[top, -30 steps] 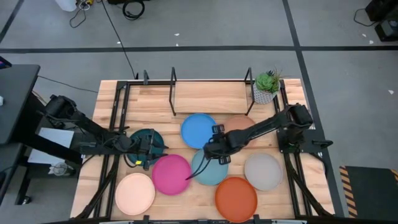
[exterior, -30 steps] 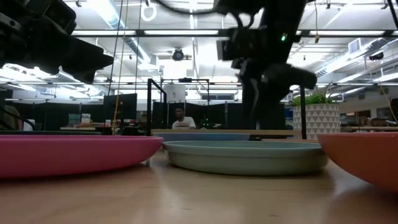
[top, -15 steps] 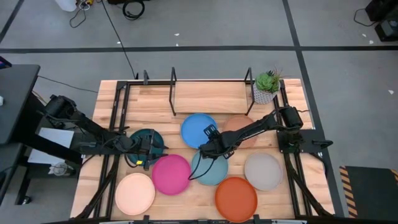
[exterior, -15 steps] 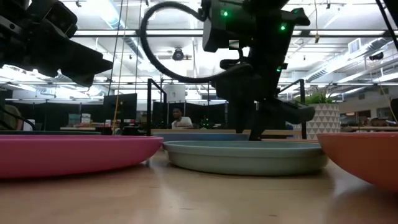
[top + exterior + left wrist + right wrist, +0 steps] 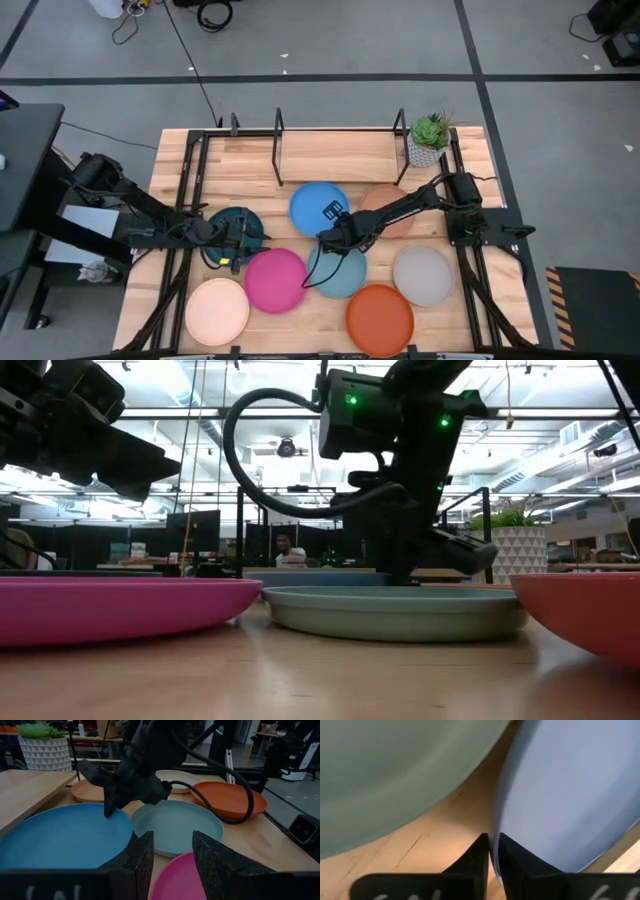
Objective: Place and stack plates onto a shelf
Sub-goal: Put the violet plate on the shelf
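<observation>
Landmark: blue plate point(image 5: 319, 208), table centre. Right gripper point(image 5: 492, 851) at its near rim, fingers nearly closed, pinching the rim. Light teal plate point(image 5: 338, 270) just nearer, touching; magenta plate point(image 5: 275, 280) beside that. Left gripper point(image 5: 238, 240) waits left over dark teal plate point(image 5: 232, 226), slightly open, empty. Shelf point(image 5: 340, 150) beyond, potted plant point(image 5: 430, 138) at its right end.
</observation>
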Available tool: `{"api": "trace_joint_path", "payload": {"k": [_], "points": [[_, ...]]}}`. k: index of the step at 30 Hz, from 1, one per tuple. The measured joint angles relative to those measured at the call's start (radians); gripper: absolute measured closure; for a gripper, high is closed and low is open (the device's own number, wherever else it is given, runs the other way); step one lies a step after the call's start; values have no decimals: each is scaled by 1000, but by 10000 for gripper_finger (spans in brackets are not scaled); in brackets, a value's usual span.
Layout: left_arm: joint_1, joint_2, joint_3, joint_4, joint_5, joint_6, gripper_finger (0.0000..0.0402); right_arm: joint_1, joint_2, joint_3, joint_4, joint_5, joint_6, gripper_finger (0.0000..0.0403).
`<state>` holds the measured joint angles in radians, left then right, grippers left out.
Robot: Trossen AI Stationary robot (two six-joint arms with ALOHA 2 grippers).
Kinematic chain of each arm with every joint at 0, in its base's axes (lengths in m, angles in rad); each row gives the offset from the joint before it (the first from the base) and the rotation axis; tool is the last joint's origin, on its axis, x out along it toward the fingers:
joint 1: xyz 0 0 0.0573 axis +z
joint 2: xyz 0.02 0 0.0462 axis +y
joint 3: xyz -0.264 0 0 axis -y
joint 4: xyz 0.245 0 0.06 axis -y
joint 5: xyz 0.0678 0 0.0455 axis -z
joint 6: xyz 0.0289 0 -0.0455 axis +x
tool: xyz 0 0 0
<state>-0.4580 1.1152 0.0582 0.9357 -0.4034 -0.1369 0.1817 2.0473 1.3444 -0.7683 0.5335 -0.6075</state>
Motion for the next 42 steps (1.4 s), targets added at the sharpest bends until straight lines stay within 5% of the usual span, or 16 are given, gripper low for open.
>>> {"api": "trace_joint_path", "payload": {"k": [5,12,24,42], "points": [[0,0,0,-4,0,-1,260,25,-19,9,-6,-11,5,383],[0,0,0,-6,-5,-1,260,52,-43,118,-14,-169,17,370],[0,0,0,-20,-8,-9,260,75,-48,368,-393,-84,263,377],[0,0,0,-21,-22,-9,260,-191,-47,212,-555,23,714,376]]}}
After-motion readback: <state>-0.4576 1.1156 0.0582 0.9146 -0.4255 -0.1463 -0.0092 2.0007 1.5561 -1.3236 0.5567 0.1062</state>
